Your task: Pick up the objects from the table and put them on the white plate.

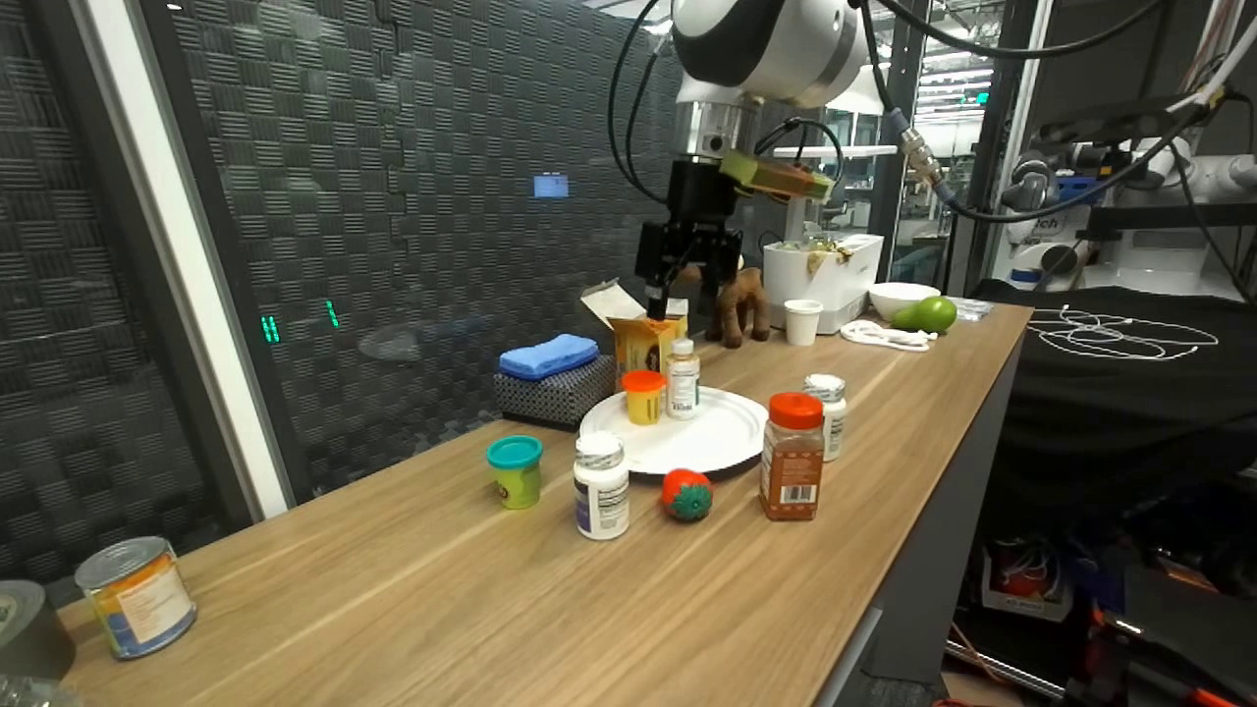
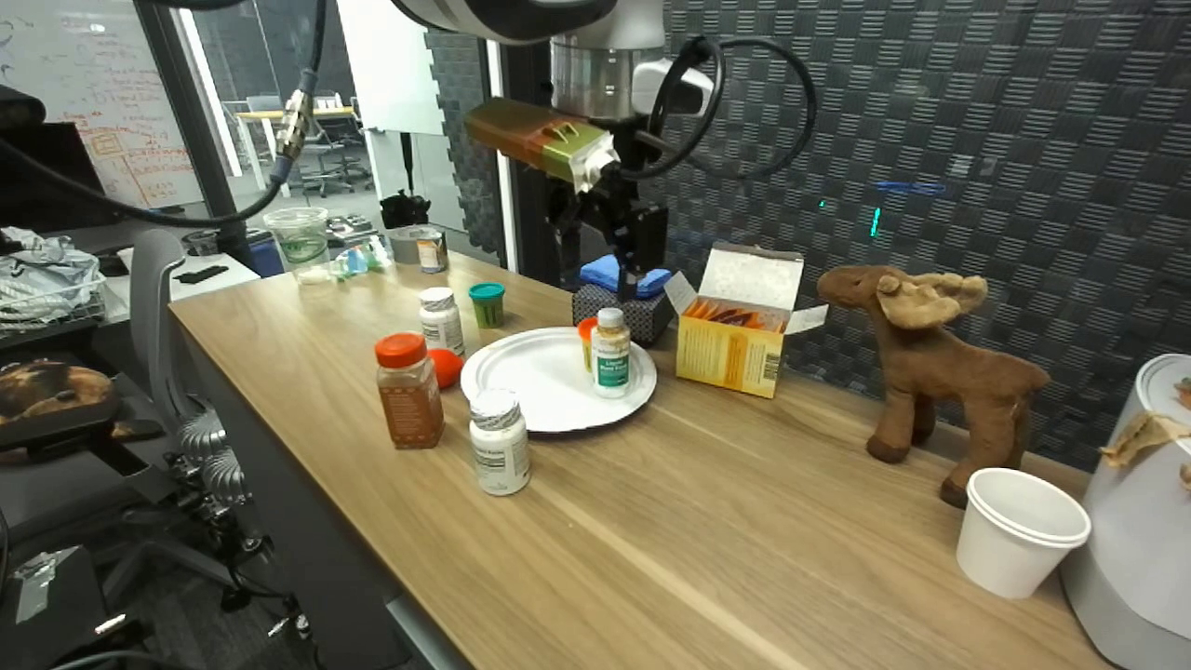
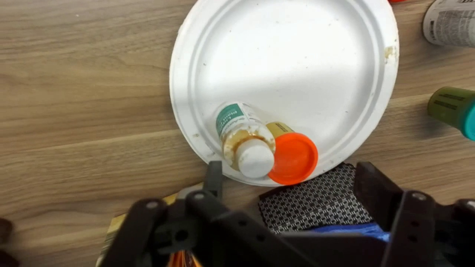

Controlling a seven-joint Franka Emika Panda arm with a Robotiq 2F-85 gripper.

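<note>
The white plate [image 1: 727,432] holds an upright bottle with a green label [image 2: 611,354] and a yellow tub with an orange lid [image 3: 293,157], side by side. On the table around the plate stand a green tub with a teal lid [image 1: 516,473], a white pill bottle [image 1: 601,491], another white pill bottle [image 2: 500,447] and a red-lidded spice jar [image 1: 792,460]. A red toy fruit with green leaves [image 1: 686,495] lies between them. My gripper [image 3: 291,180] is open and empty, above the plate's edge by the tea box and the patterned box; it shows in both exterior views [image 1: 695,283].
An open yellow tea box [image 2: 730,349] and a patterned box [image 3: 315,200] with a blue cloth [image 1: 548,356] stand behind the plate. A brown toy moose [image 2: 949,372], white cups [image 2: 1019,530] and a white container [image 1: 823,280] are farther along. A can [image 1: 137,597] stands at the opposite end.
</note>
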